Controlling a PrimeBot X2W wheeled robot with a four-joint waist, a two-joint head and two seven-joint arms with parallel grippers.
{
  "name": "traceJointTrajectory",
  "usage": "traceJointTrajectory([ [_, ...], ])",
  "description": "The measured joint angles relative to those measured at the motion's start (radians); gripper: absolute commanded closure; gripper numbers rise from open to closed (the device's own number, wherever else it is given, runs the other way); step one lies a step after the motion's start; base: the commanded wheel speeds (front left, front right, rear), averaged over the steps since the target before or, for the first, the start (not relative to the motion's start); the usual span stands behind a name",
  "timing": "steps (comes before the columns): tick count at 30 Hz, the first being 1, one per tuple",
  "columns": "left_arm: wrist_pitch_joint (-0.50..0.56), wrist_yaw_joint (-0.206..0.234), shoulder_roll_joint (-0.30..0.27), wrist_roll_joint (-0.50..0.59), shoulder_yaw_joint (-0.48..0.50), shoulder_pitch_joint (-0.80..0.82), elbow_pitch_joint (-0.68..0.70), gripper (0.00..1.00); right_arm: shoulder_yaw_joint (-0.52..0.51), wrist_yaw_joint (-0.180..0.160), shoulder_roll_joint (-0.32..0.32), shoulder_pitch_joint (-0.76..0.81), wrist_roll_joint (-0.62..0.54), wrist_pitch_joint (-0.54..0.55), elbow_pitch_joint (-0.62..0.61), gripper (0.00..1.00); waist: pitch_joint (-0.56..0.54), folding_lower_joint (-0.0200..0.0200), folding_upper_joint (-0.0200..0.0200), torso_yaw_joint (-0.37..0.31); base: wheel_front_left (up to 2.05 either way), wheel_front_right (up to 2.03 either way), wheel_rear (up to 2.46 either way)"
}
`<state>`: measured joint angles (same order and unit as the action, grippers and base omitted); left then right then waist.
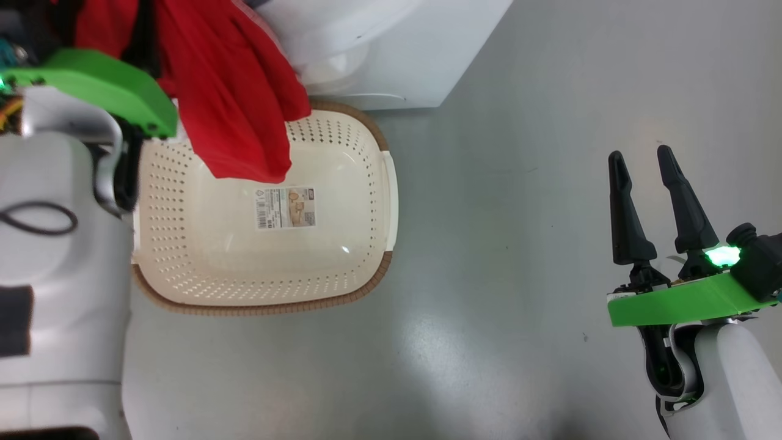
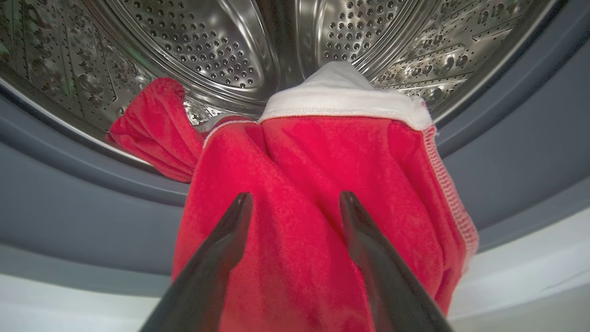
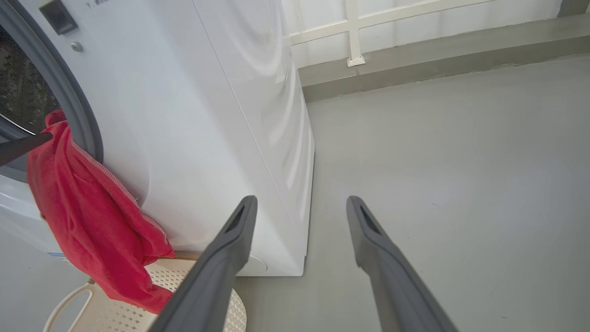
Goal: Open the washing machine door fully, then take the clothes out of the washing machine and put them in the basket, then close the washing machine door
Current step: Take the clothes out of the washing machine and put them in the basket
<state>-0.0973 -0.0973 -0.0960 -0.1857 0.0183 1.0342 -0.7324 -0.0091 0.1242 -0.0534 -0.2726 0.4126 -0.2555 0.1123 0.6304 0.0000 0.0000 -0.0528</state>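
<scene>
Your left hand [image 2: 295, 196] is spread wide and holds nothing. The clothes [image 2: 322, 157] hang over the gasket [image 2: 69, 207] right before it; whether it touches the fabric I cannot tell. Push in until a thick fold sits between the jaws, pinch it, then draw out and down to the basket [image 1: 214, 263] below. Your right hand [image 1: 640, 153] is spread too, empty, well apart from the basket.

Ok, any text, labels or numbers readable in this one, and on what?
Nothing legible.
Sticker on the basket bottom: barcode and print, too small to read.
Small dark print on the washing machine front: blurred, cut off.
</scene>
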Motion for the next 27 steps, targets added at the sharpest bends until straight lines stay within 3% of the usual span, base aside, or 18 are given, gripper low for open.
traceJointTrajectory([
  [9,-0.003,0.000,-0.019,0.001,-0.016,0.181,-0.223,0.00,0.002,0.000,0.001,-0.024,0.004,0.000,-0.005,0.00,0.036,0.0000,0.0000,-0.021,0.00,0.00,0.00],
  [17,-0.027,0.000,-0.023,0.010,-0.049,0.244,-0.356,0.00,0.010,0.000,0.001,-0.027,0.026,0.000,-0.005,0.00,0.046,0.0000,0.0000,-0.040,0.00,0.00,0.00],
  [19,-0.035,0.000,-0.026,0.010,-0.051,0.253,-0.386,0.19,0.010,0.000,0.001,-0.033,0.027,0.000,-0.005,0.00,0.047,0.0000,0.0000,-0.043,0.00,0.00,0.00],
  [21,-0.043,0.000,-0.031,0.010,-0.056,0.264,-0.410,0.55,0.010,0.000,0.001,-0.039,0.027,0.000,-0.007,0.00,0.047,0.0000,0.0000,-0.044,0.00,0.00,0.00],
  [24,-0.064,0.000,-0.037,0.012,-0.064,0.276,-0.440,0.93,0.009,0.000,0.001,-0.039,0.028,0.000,-0.007,0.00,0.046,0.0000,0.0000,-0.044,0.00,0.00,0.00],
  [25,-0.071,0.001,-0.039,0.018,-0.069,0.279,-0.447,1.00,0.009,0.000,0.001,-0.039,0.028,0.000,-0.007,0.00,0.045,0.0000,0.0000,-0.044,0.00,0.00,0.00],
  [27,-0.082,0.001,-0.039,0.019,-0.074,0.284,-0.461,1.00,0.008,0.000,0.001,-0.039,0.028,0.000,-0.007,0.00,0.044,0.0000,0.0000,-0.042,0.00,0.00,0.00],
])
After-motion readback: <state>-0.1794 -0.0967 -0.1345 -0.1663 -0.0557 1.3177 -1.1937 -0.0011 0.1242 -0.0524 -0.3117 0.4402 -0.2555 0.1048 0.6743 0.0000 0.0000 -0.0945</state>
